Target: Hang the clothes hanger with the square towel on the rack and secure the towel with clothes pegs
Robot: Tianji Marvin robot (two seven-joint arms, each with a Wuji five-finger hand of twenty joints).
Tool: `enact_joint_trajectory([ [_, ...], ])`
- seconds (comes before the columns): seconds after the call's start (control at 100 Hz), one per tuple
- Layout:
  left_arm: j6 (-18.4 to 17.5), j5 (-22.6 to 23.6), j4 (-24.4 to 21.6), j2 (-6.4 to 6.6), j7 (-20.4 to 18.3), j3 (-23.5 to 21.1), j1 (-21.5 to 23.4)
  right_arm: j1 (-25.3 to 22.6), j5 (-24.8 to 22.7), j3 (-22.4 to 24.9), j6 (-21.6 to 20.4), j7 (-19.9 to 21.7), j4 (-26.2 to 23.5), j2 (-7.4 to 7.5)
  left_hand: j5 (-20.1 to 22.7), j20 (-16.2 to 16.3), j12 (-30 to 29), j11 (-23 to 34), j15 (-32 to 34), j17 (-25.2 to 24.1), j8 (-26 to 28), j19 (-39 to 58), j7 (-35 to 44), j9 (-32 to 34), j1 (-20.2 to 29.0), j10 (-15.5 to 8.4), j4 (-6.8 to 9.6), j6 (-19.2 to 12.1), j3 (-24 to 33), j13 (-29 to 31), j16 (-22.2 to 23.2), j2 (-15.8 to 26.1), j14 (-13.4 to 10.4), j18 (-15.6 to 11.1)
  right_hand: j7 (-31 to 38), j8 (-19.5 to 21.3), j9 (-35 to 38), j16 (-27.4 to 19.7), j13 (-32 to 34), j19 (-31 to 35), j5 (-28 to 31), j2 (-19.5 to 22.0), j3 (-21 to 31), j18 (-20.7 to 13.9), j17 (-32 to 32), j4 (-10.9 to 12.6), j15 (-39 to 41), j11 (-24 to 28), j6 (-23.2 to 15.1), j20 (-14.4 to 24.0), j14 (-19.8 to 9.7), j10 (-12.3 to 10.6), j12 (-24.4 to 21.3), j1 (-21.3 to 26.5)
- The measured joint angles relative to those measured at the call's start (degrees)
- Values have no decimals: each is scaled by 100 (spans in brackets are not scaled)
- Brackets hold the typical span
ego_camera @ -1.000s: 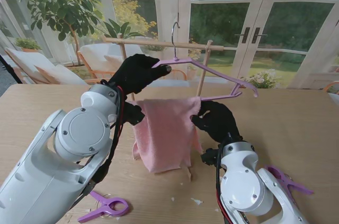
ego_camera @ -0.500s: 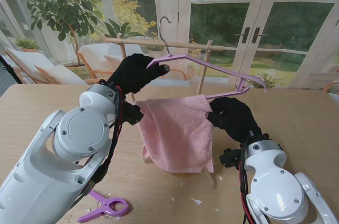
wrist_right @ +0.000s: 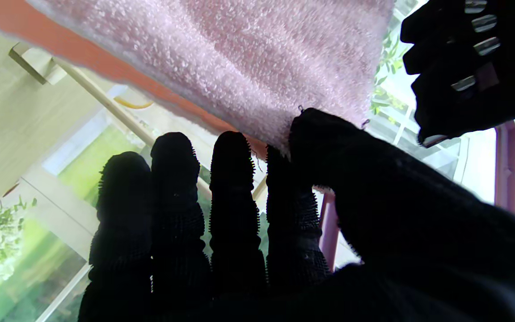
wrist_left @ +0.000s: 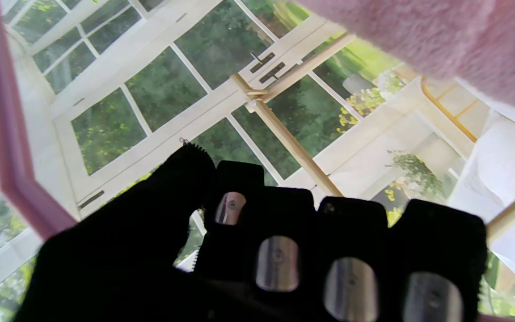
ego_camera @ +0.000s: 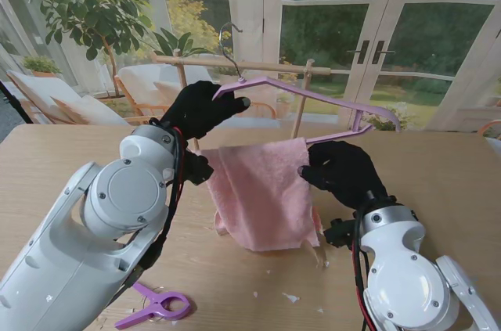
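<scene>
wooden table (ego_camera: 438, 167), potted tree (ego_camera: 86, 10), glass doors (ego_camera: 376, 34)

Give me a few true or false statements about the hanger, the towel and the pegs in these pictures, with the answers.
1. The pink towel hangs over the purple hanger. True.
2. The hanger's hook is already on the wooden rack. False: it is held up near the bar, not seated.
3. The left hand holds the hanger. True.
4. A peg is clipped on the towel. False: a purple peg lies on the table.
5. The right hand grips the towel's edge. True.
</scene>
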Motion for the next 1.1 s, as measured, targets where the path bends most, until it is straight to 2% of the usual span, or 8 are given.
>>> enact_joint_trajectory([
  [0.19, 188, 7, -11, -11, 18, -4, -17, 70, -131, -265, 205, -85, -22, 4, -34, -2, 0, 1, 0, 3, 0, 0, 13, 0, 78, -10, 0, -4, -284, 0, 0, 199, -34, -61, 105, -300, 121, 2, 34, 108, 149, -129, 19, -7, 119, 0, 52, 4, 122, 0, -1, 0, 1, 0],
  [0.34, 252, -141, -31, -50, 106, -29, -11, 198, -40, -484, 598, -413, -18, -61, -81, -2, 0, 1, 0, 4, 0, 0, 46, -1, 140, -20, 0, -4, -341, 0, 0, 205, -63, -69, 194, -429, 219, 1, 243, 125, 165, -191, 78, 19, 377, 0, 57, 5, 144, 0, -3, 2, -79, 0],
  [0.5, 378, -214, -81, -92, 171, -72, -11, 328, 421, -473, 795, -453, 67, -166, -85, -3, 0, 1, 1, 4, 0, 1, 49, -2, 140, -27, 1, -4, -359, 0, 0, 223, -88, -124, 207, -426, 370, -42, 511, 198, 86, 24, 61, 100, 599, 0, 46, 5, 201, 0, 29, 132, -218, -4],
  [0.6, 426, -230, -98, -105, 203, -80, -19, 383, 995, -441, 908, -579, 169, -238, -87, -3, 0, 1, 1, 10, 0, 1, 50, -2, 206, -33, 1, -4, -439, 0, 0, 231, -107, -133, 208, -430, 558, -127, 721, 249, 71, 137, 20, 245, 754, -1, -9, -2, 251, 0, 109, 221, -467, -6],
  [0.68, 486, -204, -105, -105, 191, -73, -31, 390, 1127, -437, 937, -721, 230, -293, -88, -3, 0, 1, 1, 12, 0, 1, 51, -2, 198, -38, 1, -4, -439, 0, 0, 267, -121, -147, 208, -661, 781, -252, 935, 264, 73, 216, -58, 383, 937, -1, -79, -174, 285, 0, 174, 258, -647, -57],
  [0.76, 581, -119, -107, -98, 145, -42, -63, 380, 1060, -433, 966, -781, 272, -334, -89, -3, 0, 1, 1, 12, 0, 1, 52, -2, 198, -41, 1, -4, -448, 0, 0, 267, -128, -191, 212, -673, 778, -290, 1146, 336, 11, 358, -103, 407, 1139, -1, -75, -195, 291, 0, 176, 278, -703, -350],
  [0.89, 632, -92, -84, -97, 132, 3, -121, 304, 715, -403, 950, -742, 278, -330, -95, -3, 0, 1, 1, 12, 0, 1, 53, -3, 198, -49, 1, -4, -486, 0, 0, 267, -142, -203, 403, 127, 776, -135, 1233, 618, -62, 149, -120, 387, 1274, -1, 500, 445, 218, 0, 100, 259, -346, -359],
  [1.1, 549, 288, 1, -69, 70, 84, -144, 200, 159, -404, 788, -892, 332, -316, -98, -4, 0, 1, 1, 13, 0, 1, 53, -5, 198, -57, 1, -5, -489, 0, 0, 268, -155, -269, 427, -506, 1427, -125, 1858, 941, 300, -5, -3, 387, 1939, -7, 723, 271, 234, 7, 11, 260, -643, -295],
])
